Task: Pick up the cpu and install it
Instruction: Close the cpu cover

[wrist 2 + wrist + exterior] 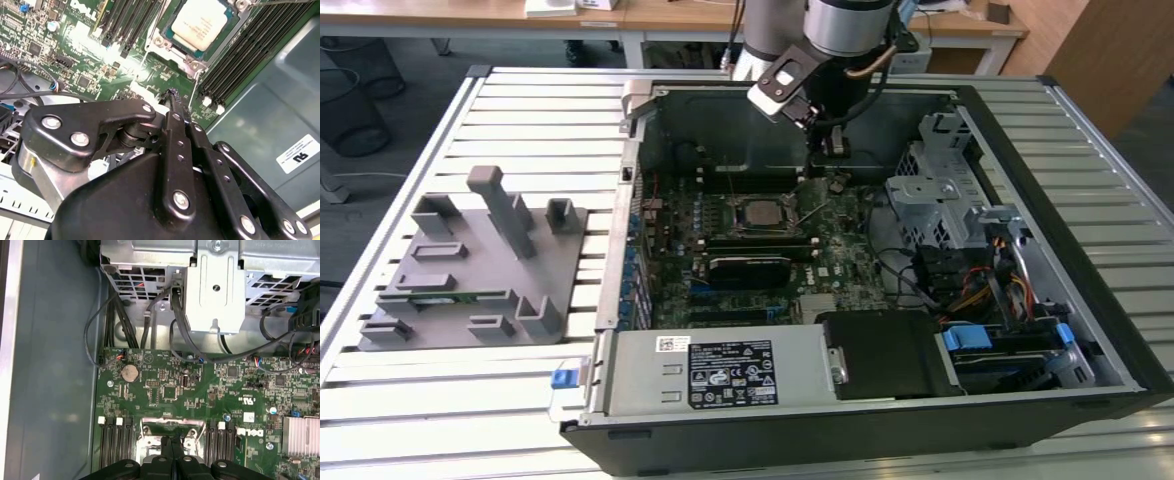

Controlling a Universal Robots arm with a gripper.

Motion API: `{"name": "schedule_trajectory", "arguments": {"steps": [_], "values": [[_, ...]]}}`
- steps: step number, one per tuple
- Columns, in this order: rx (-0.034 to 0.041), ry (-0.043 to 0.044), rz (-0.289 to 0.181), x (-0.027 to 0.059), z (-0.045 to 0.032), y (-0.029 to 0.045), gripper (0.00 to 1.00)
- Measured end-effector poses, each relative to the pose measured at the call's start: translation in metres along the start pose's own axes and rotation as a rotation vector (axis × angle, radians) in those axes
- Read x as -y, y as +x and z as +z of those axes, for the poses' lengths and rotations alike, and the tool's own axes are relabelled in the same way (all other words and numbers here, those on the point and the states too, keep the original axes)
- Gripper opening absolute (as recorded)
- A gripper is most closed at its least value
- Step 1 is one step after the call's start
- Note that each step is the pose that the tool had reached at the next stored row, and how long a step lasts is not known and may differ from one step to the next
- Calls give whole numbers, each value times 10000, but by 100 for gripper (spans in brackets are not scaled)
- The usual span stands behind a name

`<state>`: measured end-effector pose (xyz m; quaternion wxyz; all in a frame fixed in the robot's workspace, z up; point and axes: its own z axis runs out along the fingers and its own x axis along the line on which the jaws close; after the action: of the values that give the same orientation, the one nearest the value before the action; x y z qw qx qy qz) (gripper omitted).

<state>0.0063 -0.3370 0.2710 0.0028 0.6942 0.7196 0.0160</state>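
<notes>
the arm (pixel 838 28) reaches down into the open computer case (pixel 854 432), its wrist angled so the gripper (pixel 831 152) points at the motherboard (pixel 847 265) and hangs just above it. in both wrist views the fingers (pixel 173 107) are pressed together at the tips, gripping nothing. the cpu (pixel 202 22) lies flat in its socket (pixel 165 47), near the fingertips but not touching them.

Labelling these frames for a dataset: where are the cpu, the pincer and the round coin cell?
cpu (pixel 202 22): second wrist view, middle of its silver metal top.
pincer (pixel 173 96): second wrist view, where its closed fingertips meet.
coin cell (pixel 130 372): first wrist view, centre of its round face.
</notes>
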Motion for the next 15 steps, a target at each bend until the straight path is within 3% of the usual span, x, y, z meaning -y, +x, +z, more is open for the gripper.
{"name": "schedule_trajectory", "arguments": {"steps": [15], "values": [[-2, -1, 0, -173, 12, -5, 11]]}}
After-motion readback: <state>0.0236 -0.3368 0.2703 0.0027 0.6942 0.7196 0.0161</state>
